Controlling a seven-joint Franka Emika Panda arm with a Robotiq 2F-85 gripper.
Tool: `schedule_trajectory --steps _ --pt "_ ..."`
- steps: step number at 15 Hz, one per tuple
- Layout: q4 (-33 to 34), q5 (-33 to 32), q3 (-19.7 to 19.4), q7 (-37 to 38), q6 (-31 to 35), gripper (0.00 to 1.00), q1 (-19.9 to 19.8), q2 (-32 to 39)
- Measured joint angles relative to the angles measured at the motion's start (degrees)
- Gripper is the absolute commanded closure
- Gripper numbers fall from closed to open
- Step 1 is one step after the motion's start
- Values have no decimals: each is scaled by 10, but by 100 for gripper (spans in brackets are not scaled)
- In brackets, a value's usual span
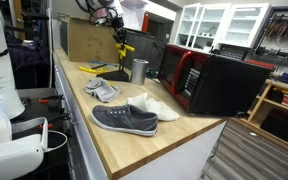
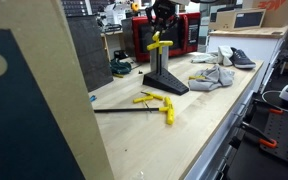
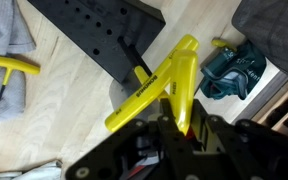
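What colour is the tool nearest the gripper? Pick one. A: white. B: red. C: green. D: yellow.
D: in the wrist view, the tool nearest the gripper is plainly yellow, set against the black stand.

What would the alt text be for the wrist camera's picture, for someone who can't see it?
Seen from above, the gripper is open by a yellow T-handle tool, close to a black perforated stand on a wooden table. Another yellow-handled tool lies at the left edge, and a teal object sits at the right.
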Motion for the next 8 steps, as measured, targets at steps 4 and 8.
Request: schedule_trajectory --steps 4,8 --pt "0 0 0 6 14 13 -5 -1" --pt "1 -1 0 10 21 0 -10 -3"
